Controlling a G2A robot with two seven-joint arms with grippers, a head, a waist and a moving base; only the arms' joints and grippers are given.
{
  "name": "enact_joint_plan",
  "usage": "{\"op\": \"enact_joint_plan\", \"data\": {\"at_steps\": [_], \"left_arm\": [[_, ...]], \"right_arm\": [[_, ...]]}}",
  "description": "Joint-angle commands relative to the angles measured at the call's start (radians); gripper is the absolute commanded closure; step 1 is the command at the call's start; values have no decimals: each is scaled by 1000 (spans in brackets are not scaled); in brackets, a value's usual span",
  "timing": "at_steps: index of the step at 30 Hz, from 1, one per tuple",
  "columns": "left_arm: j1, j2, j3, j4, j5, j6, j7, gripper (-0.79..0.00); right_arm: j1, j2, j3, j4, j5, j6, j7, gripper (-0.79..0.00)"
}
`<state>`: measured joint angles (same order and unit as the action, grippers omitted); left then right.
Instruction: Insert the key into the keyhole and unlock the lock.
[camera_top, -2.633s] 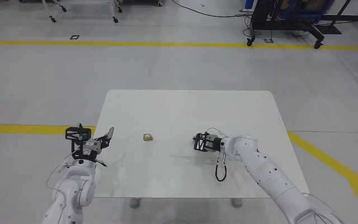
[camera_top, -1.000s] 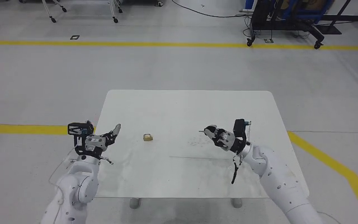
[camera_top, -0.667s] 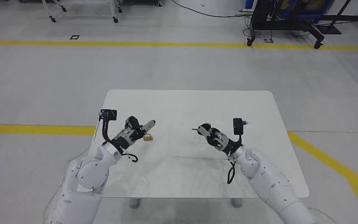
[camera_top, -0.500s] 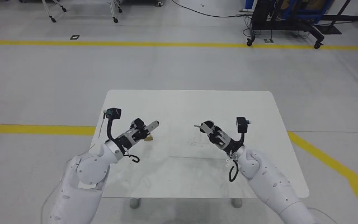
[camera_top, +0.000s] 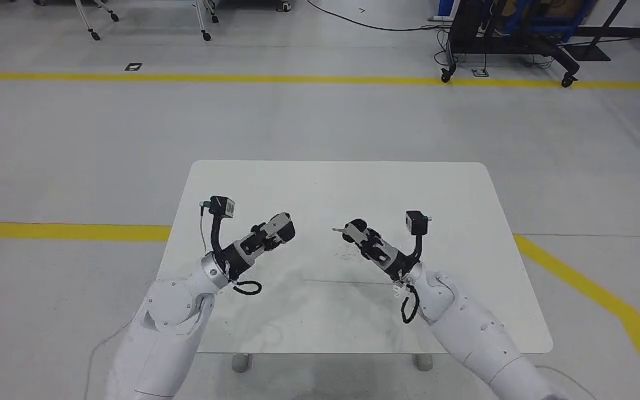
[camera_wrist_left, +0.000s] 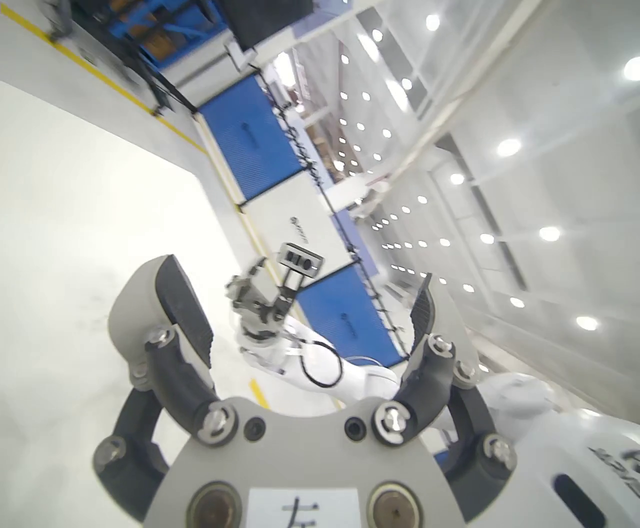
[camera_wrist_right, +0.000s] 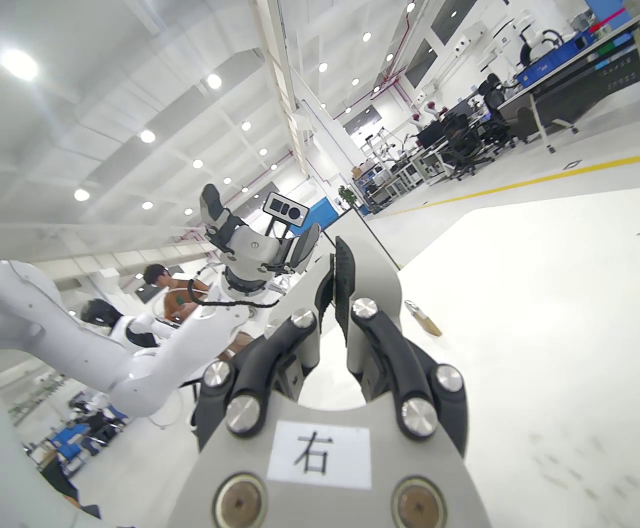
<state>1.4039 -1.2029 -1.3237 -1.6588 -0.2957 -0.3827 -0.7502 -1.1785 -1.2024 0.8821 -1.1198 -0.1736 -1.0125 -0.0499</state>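
A small brass lock (camera_wrist_right: 423, 318) lies on the white table (camera_top: 440, 190). In the top view my left arm covers that spot. My left gripper (camera_top: 283, 227) hangs above the table near the lock, open, with its pads (camera_wrist_left: 180, 305) wide apart and nothing between them. My right gripper (camera_top: 348, 231) is raised over the table's middle, facing the left one across a short gap. It is shut, its pads (camera_wrist_right: 342, 280) pressed together. In the top view a thin sliver, apparently the key (camera_top: 338, 230), sticks out of its tip.
Black cable loops hang from both wrists (camera_top: 243, 287) (camera_top: 404, 305). The table's left edge (camera_top: 178, 240) is close to the left arm. Bare tabletop stretches toward the far edge and to the right of the right arm.
My left arm swung in from beyond the table's left edge to above the lock. My right gripper lifted off the table, shut, and drifted left toward the middle.
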Motion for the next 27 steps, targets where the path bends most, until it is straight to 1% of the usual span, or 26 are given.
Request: {"op": "enact_joint_plan", "data": {"at_steps": [1, 3, 6, 11, 14, 16, 19, 23, 24, 25, 26, 27], "left_arm": [[-28, -1, 16, 31, -89, -5, -78, -785], [-43, -2, 21, 65, -155, -6, -113, -785], [-51, -1, 36, 74, -80, -26, -114, -785], [-58, 0, 53, 73, -28, -35, -97, -785], [-59, 3, 54, 78, 52, -42, -76, -785], [-57, 3, 60, 75, 64, -43, -65, -785], [-58, 4, 68, 74, 67, -39, -69, -776], [-61, 6, 79, 73, 110, -43, -68, -671], [-62, 6, 83, 73, 124, -45, -69, -656], [-62, 7, 86, 72, 138, -46, -70, -582], [-64, 8, 87, 73, 157, -48, -69, -551], [-64, 9, 87, 74, 173, -49, -64, -499]], "right_arm": [[25, -6, -26, 17, 124, 0, 78, 0], [46, -11, -45, 37, 202, 5, 142, 0], [67, -16, -61, 59, 287, 10, 217, 0], [84, -21, -70, 79, 403, 14, 315, 0], [87, -22, -69, 81, 449, 13, 357, 0], [85, -22, -67, 79, 469, 12, 383, 0], [81, -20, -74, 73, 502, 21, 455, 0], [81, -20, -78, 69, 562, 44, 527, 0], [82, -20, -77, 71, 570, 49, 538, 0], [83, -20, -76, 71, 576, 51, 548, 0], [83, -20, -74, 72, 582, 51, 555, 0], [83, -21, -72, 74, 586, 51, 561, 0]]}}
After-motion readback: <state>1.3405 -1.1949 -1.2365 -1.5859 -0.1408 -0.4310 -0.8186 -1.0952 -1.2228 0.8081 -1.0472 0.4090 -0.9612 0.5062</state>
